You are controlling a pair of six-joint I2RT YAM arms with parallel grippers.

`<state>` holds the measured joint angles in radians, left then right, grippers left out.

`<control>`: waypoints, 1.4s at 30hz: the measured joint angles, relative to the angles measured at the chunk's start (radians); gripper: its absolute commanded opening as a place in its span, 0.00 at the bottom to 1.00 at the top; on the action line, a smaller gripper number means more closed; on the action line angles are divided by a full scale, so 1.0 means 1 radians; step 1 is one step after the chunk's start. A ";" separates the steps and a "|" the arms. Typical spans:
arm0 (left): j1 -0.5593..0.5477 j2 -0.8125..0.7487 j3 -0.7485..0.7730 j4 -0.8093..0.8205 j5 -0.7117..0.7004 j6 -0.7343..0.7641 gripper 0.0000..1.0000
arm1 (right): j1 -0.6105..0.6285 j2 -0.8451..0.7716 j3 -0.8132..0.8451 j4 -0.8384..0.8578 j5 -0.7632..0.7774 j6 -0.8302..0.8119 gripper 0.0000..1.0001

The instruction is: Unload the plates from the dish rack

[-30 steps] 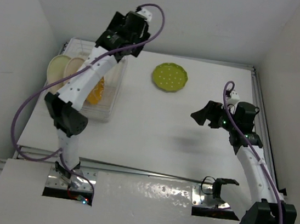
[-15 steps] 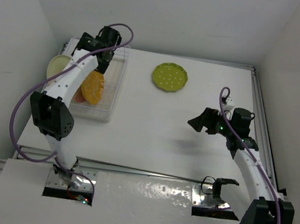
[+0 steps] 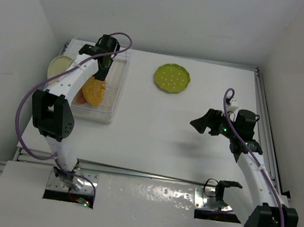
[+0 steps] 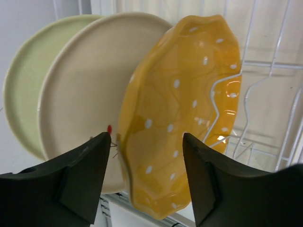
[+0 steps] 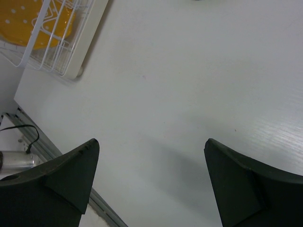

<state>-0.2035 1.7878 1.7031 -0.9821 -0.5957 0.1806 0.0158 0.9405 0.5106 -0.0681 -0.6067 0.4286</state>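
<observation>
The white wire dish rack stands at the far left of the table. In it stand on edge an orange plate with white dots, a cream plate and a pale green plate. In the left wrist view the orange plate, the cream plate and the pale green plate lean side by side. My left gripper is open, its fingers astride the orange plate's edge without touching it. A lime green dotted plate lies flat on the table. My right gripper is open and empty above the table.
White walls close in the table on the left, back and right. The rack's wires rise right of the orange plate. The rack's corner shows in the right wrist view. A metal rail runs along the near edge.
My left gripper came down from high above the rack's far end to the orange plate's top edge. The right arm shifted slightly.
</observation>
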 measured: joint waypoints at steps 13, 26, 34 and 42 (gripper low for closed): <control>0.068 0.027 0.027 -0.001 0.120 -0.087 0.03 | 0.000 -0.017 0.006 -0.040 0.000 -0.010 0.91; 0.234 0.023 0.080 -0.061 0.423 -0.160 0.00 | 0.000 0.017 0.199 -0.091 0.000 -0.001 0.79; 0.265 0.024 0.103 -0.076 0.556 -0.134 0.00 | 0.000 0.109 0.286 -0.076 -0.008 0.051 0.67; 0.265 0.059 0.153 -0.097 0.550 -0.105 0.00 | 0.000 0.129 0.298 -0.039 -0.007 0.085 0.65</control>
<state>0.0616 1.8465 1.8565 -1.0794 -0.0456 0.0761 0.0158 1.0691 0.8085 -0.1070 -0.6140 0.5140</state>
